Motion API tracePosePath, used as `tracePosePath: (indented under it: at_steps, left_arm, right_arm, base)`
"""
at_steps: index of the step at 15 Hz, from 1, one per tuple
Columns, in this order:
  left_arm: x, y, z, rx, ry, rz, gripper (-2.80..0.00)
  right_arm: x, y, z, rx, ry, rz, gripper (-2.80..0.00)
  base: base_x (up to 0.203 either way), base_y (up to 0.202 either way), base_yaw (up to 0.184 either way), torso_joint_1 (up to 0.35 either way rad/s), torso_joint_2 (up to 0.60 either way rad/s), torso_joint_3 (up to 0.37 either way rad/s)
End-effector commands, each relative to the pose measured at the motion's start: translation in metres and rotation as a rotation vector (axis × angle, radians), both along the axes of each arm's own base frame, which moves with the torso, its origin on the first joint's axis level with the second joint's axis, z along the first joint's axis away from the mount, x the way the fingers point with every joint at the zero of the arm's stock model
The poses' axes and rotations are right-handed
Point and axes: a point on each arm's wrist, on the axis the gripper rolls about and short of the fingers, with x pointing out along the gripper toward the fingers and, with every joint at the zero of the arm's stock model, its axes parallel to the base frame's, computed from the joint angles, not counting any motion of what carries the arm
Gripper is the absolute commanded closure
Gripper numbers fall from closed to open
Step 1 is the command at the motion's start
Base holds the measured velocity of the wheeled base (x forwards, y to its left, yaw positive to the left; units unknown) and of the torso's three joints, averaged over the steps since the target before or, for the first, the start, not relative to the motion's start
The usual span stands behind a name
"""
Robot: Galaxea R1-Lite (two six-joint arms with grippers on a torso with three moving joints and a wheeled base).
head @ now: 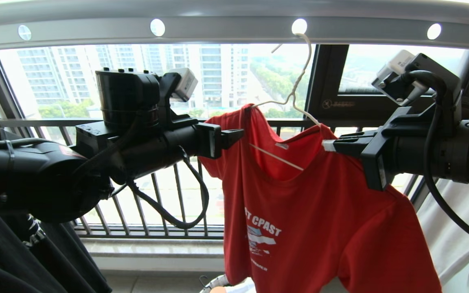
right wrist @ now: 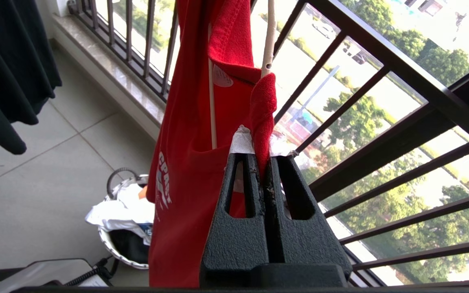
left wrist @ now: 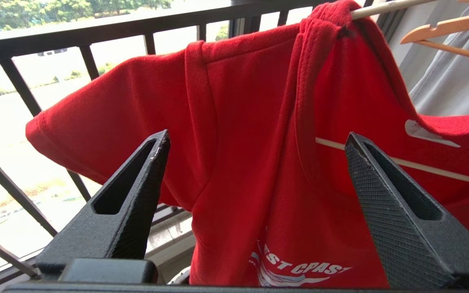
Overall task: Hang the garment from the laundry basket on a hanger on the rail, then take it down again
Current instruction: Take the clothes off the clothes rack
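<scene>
A black T-shirt (head: 23,252) hangs by the black balcony railing (head: 153,195)

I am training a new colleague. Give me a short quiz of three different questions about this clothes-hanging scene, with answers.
1. True or false: the left gripper is shut on the red T-shirt.
2. Which gripper pinches the shirt's shoulder? A) left B) right
3. Fill in: the wire hanger hooks into a hole of the grey ____.

Key: 1 false, it is open; 2 B; 3 rail.
</scene>
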Motion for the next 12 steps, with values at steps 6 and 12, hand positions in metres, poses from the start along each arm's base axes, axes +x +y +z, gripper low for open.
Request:
tracePosePath:
  at_steps: [6,12]
  left_arm:
    - [0.035,0.08,-0.041,-0.072,0.118,-0.195,-2.8]
    - [0.106,0.114,-0.109,-0.14,0.079,-0.319,-2.8]
  right_arm:
    - [-0.001,0.0,0.0,-0.001,-0.002,0.002,0.0]
    - [0.001,0.001,-0.001,-0.005,0.004,0.002,0.0]
  base:
    - [0.0,0.0,0.0,0.0,0.0,0.0]
    - [0.0,0.0,0.0,0.0,0.0,0.0]
